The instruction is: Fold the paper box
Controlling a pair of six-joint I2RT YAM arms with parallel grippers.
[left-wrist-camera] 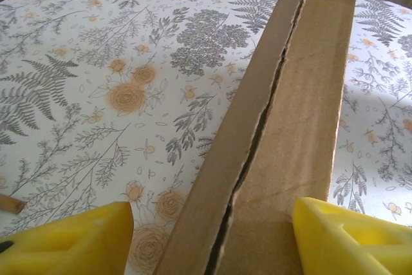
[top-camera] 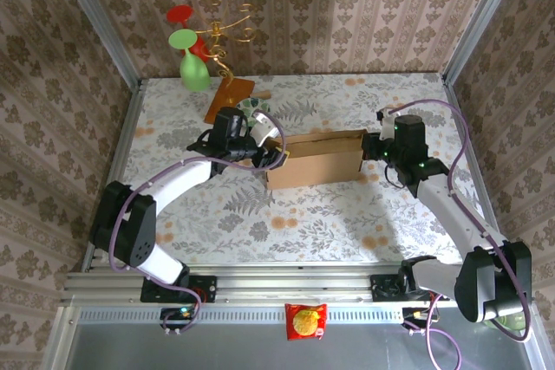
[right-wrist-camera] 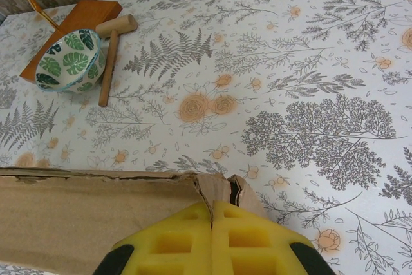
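paper box [right-wrist-camera: 84, 223] corner in r hand [right-wrist-camera: 211, 204]

We can read no words, numbers or brand marks anywhere. The red and yellow packet [top-camera: 305, 321] by the near rail carries some printing, but it is too small and blurred for us to make out a single letter. On the paper box [top-camera: 316, 160] we see only bare brown cardboard, from above and from both wrist views.
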